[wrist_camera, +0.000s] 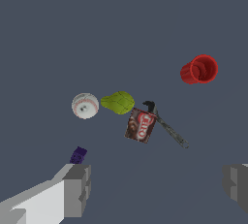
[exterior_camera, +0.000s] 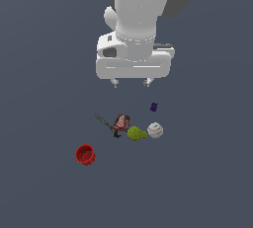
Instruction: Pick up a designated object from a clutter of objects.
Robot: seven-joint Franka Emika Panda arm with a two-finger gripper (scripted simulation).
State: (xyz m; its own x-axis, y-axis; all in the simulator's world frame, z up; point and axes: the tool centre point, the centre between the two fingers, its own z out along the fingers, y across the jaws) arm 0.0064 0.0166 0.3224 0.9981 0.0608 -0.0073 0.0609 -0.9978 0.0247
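Right now the white ball (exterior_camera: 155,130) sits on the dark surface at the end of the little clutter row nearest the exterior view's right, touching or just beside the yellow-green lump (exterior_camera: 136,133). It is round, pale, and crossed by faint red stitch lines, roughly the size of the red cup (exterior_camera: 85,154). Beyond the lump lie the dark red-brown packet (exterior_camera: 121,122) and the thin dark tool (exterior_camera: 105,123), the tool tucked against the packet. The tiny purple piece (exterior_camera: 153,107) lies apart, near the ball on the side toward the arm. The red cup stands well apart from all of them.

The end effector (exterior_camera: 131,82) hangs above the clutter with its fingers (wrist_camera: 77,189) spread wide and nothing between them; it appears to sit off-centre from the ball rather than directly over it.

The main risk is that a descending finger lands on the lump instead of beside the ball, since the two leave little or no gap. A nudge could also send the ball rolling away, being round and free. Closing off-centre would likely squeeze it out sideways.
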